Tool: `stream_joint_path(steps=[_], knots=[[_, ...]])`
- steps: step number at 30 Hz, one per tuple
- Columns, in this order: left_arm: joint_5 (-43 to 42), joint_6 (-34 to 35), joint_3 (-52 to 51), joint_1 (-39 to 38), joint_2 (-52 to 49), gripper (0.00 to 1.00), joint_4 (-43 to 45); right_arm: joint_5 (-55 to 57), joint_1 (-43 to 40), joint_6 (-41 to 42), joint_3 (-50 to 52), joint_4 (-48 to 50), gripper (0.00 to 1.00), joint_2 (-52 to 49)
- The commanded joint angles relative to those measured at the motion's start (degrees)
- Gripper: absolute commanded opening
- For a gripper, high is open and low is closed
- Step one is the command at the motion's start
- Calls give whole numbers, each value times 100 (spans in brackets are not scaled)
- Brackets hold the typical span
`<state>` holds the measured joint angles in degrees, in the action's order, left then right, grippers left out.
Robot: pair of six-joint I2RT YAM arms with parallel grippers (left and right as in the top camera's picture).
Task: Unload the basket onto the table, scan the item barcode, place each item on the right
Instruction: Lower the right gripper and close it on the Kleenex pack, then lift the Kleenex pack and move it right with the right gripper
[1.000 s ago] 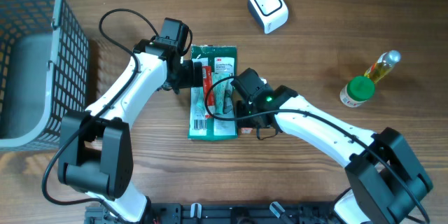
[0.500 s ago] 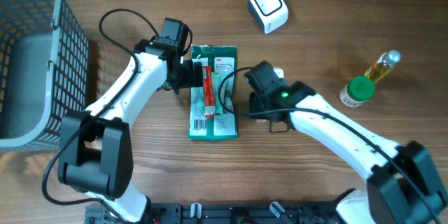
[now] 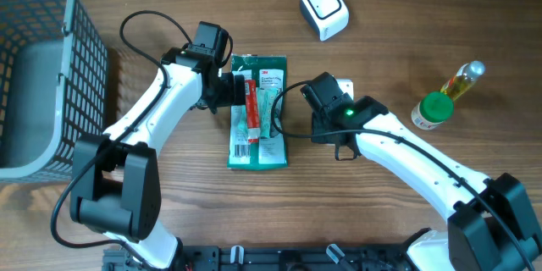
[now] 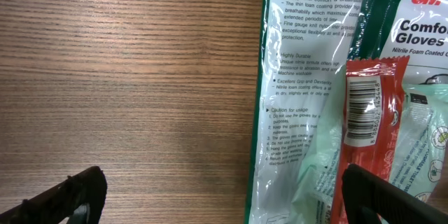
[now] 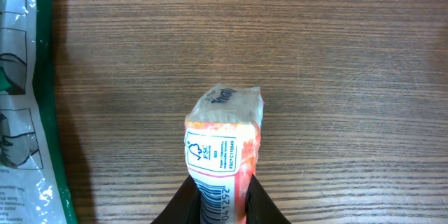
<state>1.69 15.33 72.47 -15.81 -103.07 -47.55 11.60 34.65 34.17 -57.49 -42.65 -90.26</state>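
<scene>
Right end effector clamped on a small orange-and-white wrapped packet, held over the wooden desk.
Its printed face points up, likely ready for scanning, though the barcode is cut off between the fingers. The left end effector hangs wide open and empty over the green plastic glove pack. The white cube-shaped scanner sits well apart.

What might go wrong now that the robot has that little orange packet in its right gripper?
1. The right gripper pinches the orange packet by one end only, so it may swing or slip on the way to the white scanner.
2. The gripper seems to cover part of the printed code at that end, so the scan may fail unless the packet is turned or regripped.
</scene>
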Motion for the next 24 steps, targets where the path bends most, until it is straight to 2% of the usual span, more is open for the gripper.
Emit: stream_joint_path(steps=[1,24], knots=[[33,9,-26,-15,94,100,0,-94,-20,-59,-90,4,16,57],[33,9,-26,-15,94,100,-2,-529,-20,-81,-90,168,17,48]])
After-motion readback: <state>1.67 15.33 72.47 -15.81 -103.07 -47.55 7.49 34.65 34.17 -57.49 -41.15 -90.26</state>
